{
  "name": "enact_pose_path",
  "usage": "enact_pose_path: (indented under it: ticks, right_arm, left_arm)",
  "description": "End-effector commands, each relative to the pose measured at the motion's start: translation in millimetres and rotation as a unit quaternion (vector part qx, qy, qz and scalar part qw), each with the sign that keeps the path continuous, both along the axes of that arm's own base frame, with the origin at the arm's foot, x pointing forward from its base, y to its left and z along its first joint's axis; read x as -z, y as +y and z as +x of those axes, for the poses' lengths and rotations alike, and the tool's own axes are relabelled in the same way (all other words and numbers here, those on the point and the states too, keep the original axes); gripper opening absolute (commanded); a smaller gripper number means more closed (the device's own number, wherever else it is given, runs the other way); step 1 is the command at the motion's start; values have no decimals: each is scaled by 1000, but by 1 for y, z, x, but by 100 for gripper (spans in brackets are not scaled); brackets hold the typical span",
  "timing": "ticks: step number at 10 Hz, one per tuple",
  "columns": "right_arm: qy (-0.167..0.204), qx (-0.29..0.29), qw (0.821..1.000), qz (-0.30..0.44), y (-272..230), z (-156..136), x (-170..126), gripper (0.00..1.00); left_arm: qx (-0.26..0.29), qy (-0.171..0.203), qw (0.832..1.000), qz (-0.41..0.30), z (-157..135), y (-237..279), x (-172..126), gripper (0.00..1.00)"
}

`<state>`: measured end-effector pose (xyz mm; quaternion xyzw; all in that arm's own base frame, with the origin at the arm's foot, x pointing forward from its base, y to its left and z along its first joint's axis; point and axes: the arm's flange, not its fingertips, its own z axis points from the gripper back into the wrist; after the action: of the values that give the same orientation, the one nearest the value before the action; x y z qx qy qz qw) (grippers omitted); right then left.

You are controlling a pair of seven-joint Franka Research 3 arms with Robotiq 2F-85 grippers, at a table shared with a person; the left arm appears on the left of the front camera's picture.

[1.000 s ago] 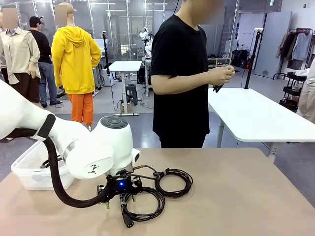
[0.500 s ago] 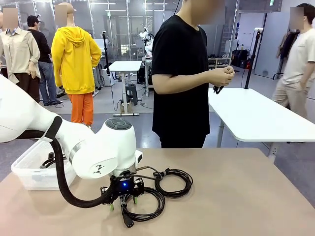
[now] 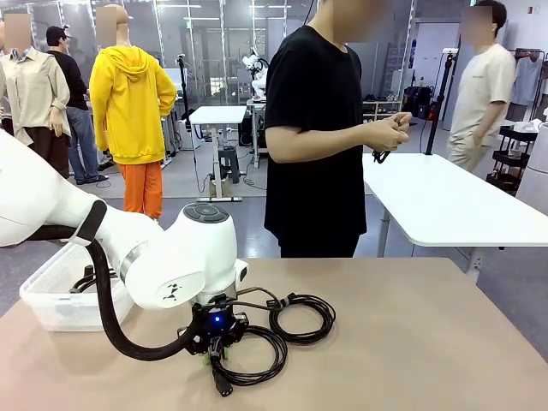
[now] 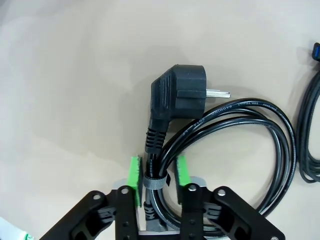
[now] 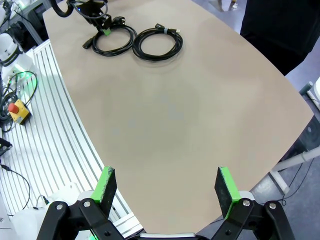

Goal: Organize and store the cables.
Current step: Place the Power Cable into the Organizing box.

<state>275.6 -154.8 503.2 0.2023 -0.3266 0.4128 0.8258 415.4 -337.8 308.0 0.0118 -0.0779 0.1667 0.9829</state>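
Clamping the thick cable (image 4: 240,106) at its strap (image 4: 154,181), your left gripper (image 4: 157,171) has the plug (image 4: 180,92) just ahead; right gripper (image 5: 164,187) gapes wide.

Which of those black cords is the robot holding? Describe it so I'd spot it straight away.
Start at the tan table, where two black coils lie side by side. The held one is the coil nearer the robot, under the left gripper, whose green pads clamp its strapped bundle. Unlike the thinner coil beside it, it ends in a chunky angled plug with a metal pin.
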Motion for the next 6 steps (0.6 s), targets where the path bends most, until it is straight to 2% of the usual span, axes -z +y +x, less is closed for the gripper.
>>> enact_pose_path:
  ticks: [1, 6]
  right_arm:
    - [-6, -8, 1000, 5, -1, 0, -1, 100]
    - [-6, -8, 1000, 5, -1, 0, -1, 100]
  left_arm:
    - [-5, 20, 1000, 6, -3, 1, -4, 0]
    - [-2, 1, 1000, 17, -13, 4, -39, 0]
